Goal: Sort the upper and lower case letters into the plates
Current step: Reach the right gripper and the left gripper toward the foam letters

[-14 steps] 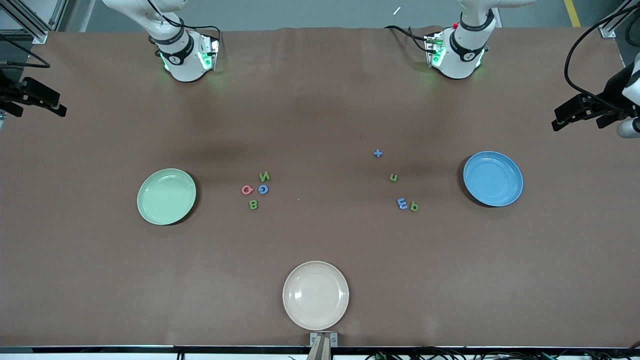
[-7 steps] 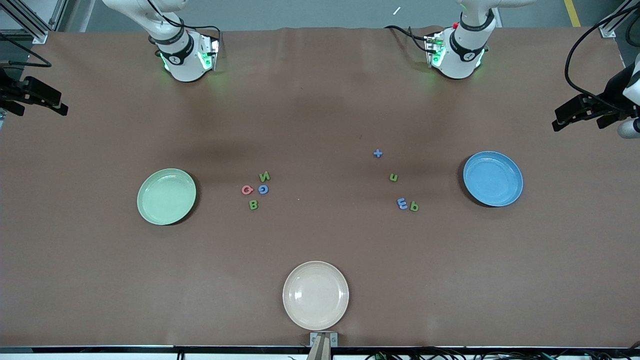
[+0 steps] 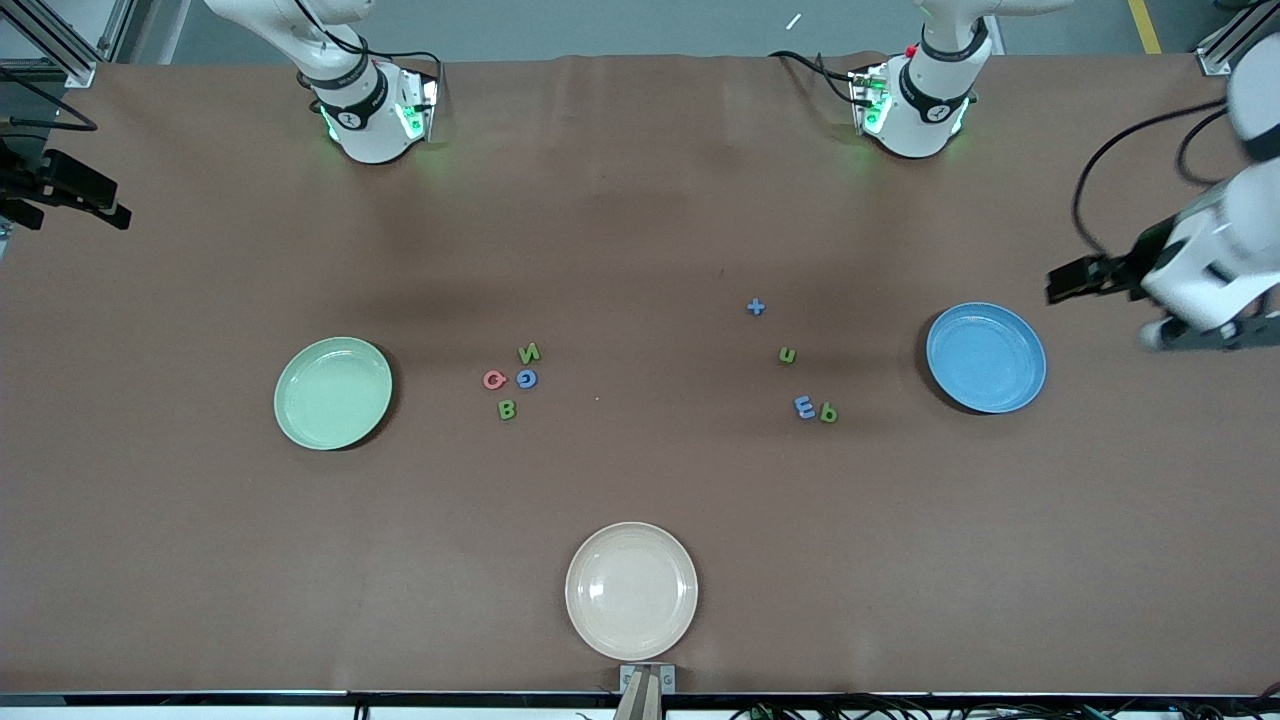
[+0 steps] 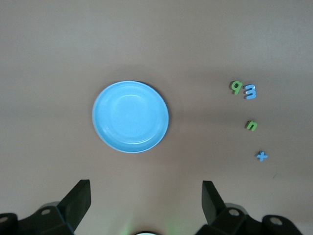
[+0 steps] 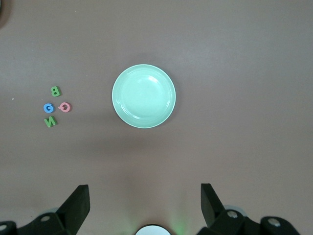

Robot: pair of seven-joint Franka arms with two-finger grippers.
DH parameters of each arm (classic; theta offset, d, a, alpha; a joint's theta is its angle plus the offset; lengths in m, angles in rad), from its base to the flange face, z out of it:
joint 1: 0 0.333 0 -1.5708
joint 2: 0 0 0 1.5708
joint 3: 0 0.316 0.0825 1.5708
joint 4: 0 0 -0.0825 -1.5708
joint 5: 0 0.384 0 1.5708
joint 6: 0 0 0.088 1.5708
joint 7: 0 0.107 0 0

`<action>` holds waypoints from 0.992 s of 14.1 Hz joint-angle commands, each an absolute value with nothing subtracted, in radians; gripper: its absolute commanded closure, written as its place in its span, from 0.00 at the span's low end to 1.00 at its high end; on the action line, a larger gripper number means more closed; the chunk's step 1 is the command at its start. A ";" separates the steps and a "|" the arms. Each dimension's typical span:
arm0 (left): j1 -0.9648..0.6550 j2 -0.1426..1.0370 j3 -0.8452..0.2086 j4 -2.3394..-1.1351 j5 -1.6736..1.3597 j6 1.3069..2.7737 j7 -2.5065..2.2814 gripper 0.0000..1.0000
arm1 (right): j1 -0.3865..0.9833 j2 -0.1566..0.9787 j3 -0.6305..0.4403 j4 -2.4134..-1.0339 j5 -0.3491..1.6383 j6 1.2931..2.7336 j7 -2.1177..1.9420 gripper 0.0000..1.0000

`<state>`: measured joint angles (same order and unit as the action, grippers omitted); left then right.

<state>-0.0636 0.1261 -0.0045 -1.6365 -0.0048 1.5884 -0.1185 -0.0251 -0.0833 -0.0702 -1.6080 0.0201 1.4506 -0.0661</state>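
Blue plate (image 3: 985,358) is drawing my left hand (image 4: 145,196) in with fingers spread, the right hand (image 5: 145,196) waiting spread above the green plate (image 3: 332,392), all letters (image 3: 510,380) lying unsorted on the counter (image 3: 640,200).

The counter (image 3: 640,200) is plain brown. One plate (image 3: 333,393) is pale mint green, another plate (image 3: 986,357) bright blue, and a third plate (image 3: 631,590) cream-beige. Among the letters, the N (image 3: 529,352), B (image 3: 507,409), n (image 3: 788,354) and q (image 3: 828,412) are green; the G (image 3: 527,378), m (image 3: 804,406) and cross-shaped piece (image 3: 756,307) are blue; one round letter (image 3: 493,379) is pink-red.
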 commanded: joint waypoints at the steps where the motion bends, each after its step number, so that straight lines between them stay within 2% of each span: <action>1: -0.126 0.208 -0.012 -1.618 -0.003 1.641 -0.260 0.00 | -0.040 0.013 -0.064 -1.576 0.031 1.457 -0.067 0.00; 5: -0.195 0.294 -0.014 -1.624 -0.073 1.791 -0.507 0.00 | -0.051 0.153 -0.067 -1.563 0.009 1.544 -0.072 0.00; 9: -0.271 0.359 -0.015 -1.626 -0.083 1.871 -0.801 0.00 | -0.038 0.192 -0.066 -1.578 0.028 1.577 -0.028 0.00; 14: -0.317 0.391 -0.015 -1.706 -0.066 2.025 -1.200 0.00 | 0.023 0.301 -0.063 -1.606 0.103 1.722 0.041 0.00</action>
